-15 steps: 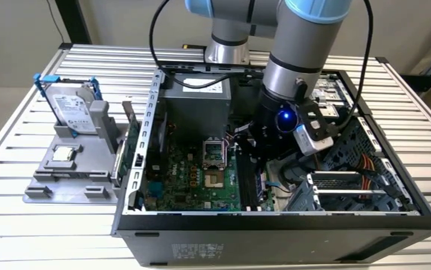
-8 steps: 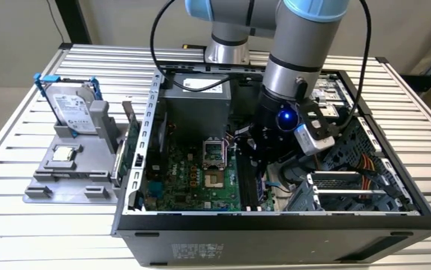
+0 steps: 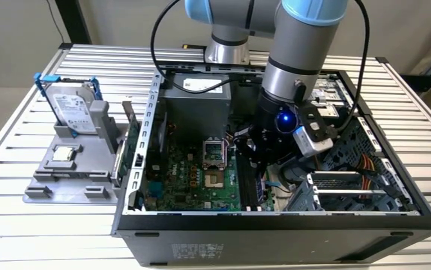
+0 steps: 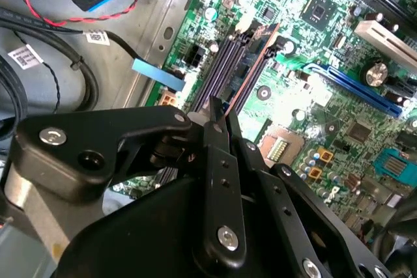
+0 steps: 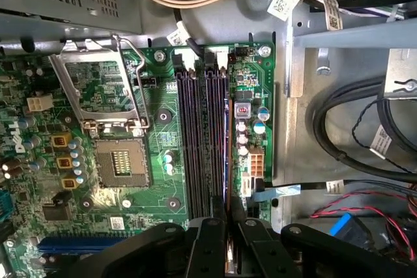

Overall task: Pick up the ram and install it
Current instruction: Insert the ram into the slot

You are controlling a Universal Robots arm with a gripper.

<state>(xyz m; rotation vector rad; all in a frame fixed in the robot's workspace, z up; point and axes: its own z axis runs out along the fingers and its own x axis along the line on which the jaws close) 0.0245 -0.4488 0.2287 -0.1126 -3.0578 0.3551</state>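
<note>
- claw point(image 4: 218, 118) down inside the open case point(image 3: 275, 222), over the slots point(image 5: 202, 141) on the board point(image 5: 98, 135); both wrist views look along those slots
- fingers point(image 4: 215, 161) drawn close together, clamped on the ram point(image 4: 251, 69); second wrist view shows the thin stick edge-on, running out from between the fingertips along the slot nearest the board edge
- first wrist view: ram point(image 5: 229, 154) is a thin bright line over the outermost slot, beside the small capacitors; cannot tell whether it is seated or just resting on the slot
- other slots look bare; dark purple rails side by side
- CPU socket point(image 5: 117, 161) open, its lever and frame raised, on the far side of the slots from the ram
- exterior view: arm point(image 3: 302, 62) comes down from above into the middle of the case, claw point(image 3: 264, 163) low by the board; fingertips hidden there by the wrist
- holder point(image 3: 69, 174) on the surface point(image 3: 20, 236) at the exterior view's left, well apart from the case; drive point(image 3: 73, 109) upright in it, small silver chip point(image 3: 65, 153) lying flat in front
</note>
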